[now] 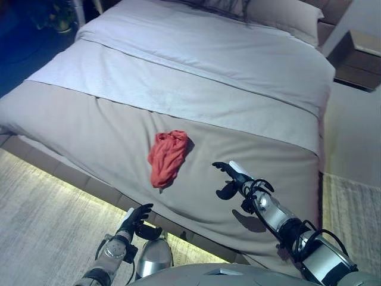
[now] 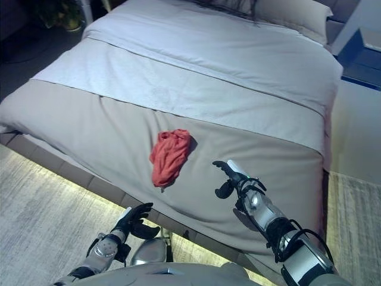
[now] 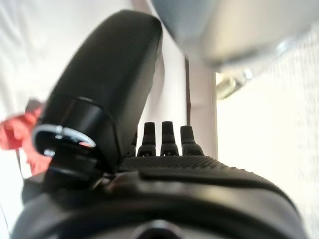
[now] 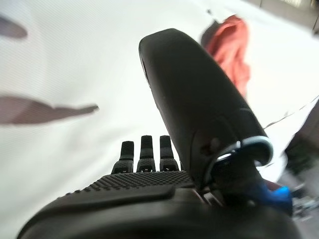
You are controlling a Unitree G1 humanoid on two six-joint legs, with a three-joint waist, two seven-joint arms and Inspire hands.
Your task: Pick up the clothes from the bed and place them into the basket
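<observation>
A crumpled red garment (image 1: pixel 167 156) lies on the beige cover near the foot of the bed (image 1: pixel 107 131). My right hand (image 1: pixel 233 177) hovers over the cover a short way to the right of the garment (image 4: pixel 230 47), fingers relaxed and empty. Low by the bed's near edge, my left hand (image 1: pixel 136 219) is open too, below and slightly left of the garment (image 3: pixel 20 137). No basket shows in any view.
Pillows (image 1: pixel 280 15) lie at the head of the bed. A nightstand (image 1: pixel 357 56) stands at the far right. A pale rug (image 1: pixel 41 208) covers the floor along the bed's lit near edge, and another strip of rug (image 1: pixel 351 208) lies to the right.
</observation>
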